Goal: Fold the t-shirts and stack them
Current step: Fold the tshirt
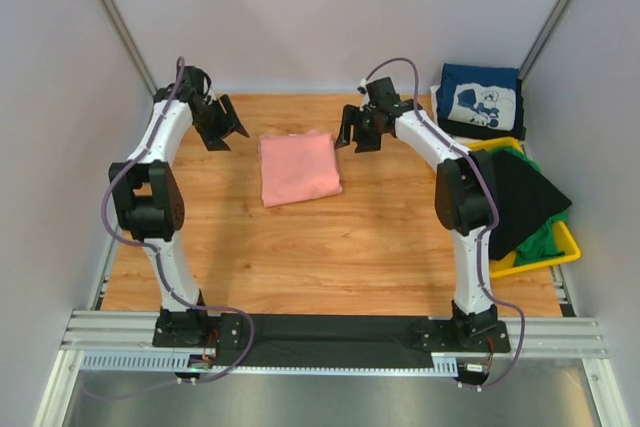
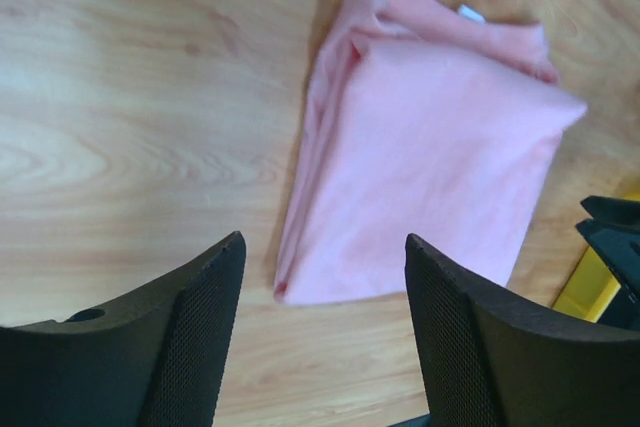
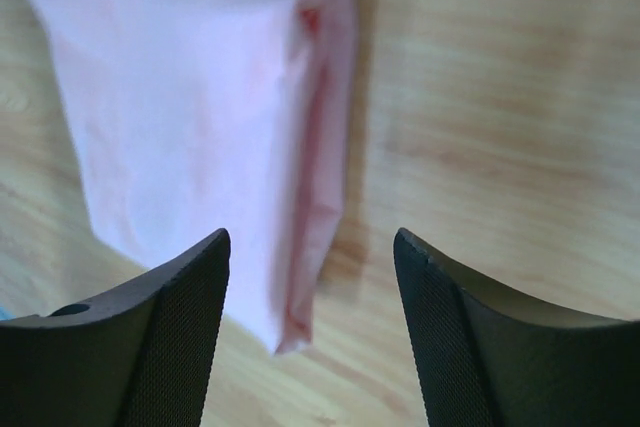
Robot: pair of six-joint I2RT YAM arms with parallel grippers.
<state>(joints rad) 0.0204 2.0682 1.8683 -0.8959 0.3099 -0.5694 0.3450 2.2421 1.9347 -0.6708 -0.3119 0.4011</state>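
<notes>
A salmon-pink t-shirt (image 1: 299, 168) lies folded into a rectangle on the wooden table, between my two grippers. It also shows in the left wrist view (image 2: 425, 157) and in the right wrist view (image 3: 190, 107). My left gripper (image 1: 226, 132) hangs open and empty above the table, left of the shirt's far corner; its fingers (image 2: 190, 337) hold nothing. My right gripper (image 1: 358, 134) is open and empty, right of the shirt's far corner. A folded navy t-shirt with a white print (image 1: 480, 99) lies at the far right. Black (image 1: 525, 197) and green (image 1: 545, 237) shirts hang over the bin.
A yellow plastic bin (image 1: 540, 257) stands at the right edge of the table, its corner showing in the left wrist view (image 2: 588, 282). Grey walls enclose the table on three sides. The arm bases sit on a metal rail (image 1: 330, 332) at the near edge.
</notes>
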